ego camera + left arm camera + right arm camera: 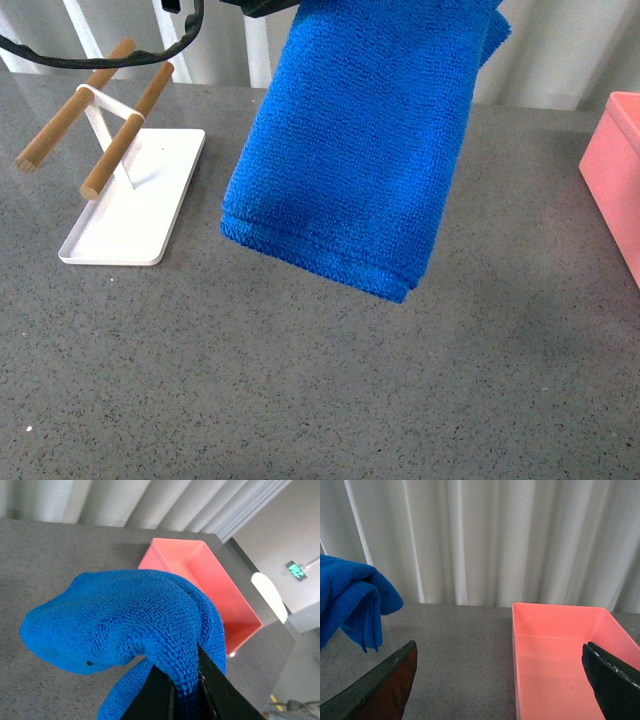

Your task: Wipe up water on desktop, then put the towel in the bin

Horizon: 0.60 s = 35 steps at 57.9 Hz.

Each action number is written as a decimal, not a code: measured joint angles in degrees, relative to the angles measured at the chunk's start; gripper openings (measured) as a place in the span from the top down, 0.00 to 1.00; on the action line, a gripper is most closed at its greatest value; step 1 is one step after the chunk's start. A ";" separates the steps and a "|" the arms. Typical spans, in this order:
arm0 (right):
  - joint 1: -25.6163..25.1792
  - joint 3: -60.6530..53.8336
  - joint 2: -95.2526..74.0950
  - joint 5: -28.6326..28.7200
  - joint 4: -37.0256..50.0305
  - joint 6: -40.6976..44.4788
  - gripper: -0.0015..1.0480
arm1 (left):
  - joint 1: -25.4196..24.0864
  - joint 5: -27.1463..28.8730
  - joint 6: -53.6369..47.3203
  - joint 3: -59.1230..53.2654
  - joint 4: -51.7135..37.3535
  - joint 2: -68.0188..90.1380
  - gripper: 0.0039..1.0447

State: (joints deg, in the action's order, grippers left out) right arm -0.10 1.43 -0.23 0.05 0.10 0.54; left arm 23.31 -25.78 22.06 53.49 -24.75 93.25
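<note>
Over grey desktop (300, 400), left end effector (181, 675) grips towel (350, 150).

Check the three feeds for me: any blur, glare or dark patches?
Front view: even light, sharp, no glare on the desktop. Left wrist view: towel crisp, left gripper dark, little detail. Right wrist view: bin clear, right gripper slightly soft.

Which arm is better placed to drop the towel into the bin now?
Left. The left end effector is shut on the towel, lifted off the desktop. The right end effector is open and empty, facing the bin.
</note>
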 joint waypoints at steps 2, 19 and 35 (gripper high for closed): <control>0.00 0.00 0.00 0.00 0.00 0.00 0.07 | 0.00 0.15 -0.20 0.07 0.00 0.00 0.96; -7.87 7.54 -18.18 21.73 -15.45 -5.11 0.07 | 0.20 0.13 -0.81 0.13 0.02 0.00 0.96; -8.48 17.05 -39.67 49.09 -12.26 -0.66 0.07 | 0.24 0.24 -0.83 0.17 0.02 0.00 0.96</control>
State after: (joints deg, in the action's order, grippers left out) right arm -8.58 18.48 -39.90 49.15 -12.16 -0.12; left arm 23.55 -25.54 21.23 53.67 -24.73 93.25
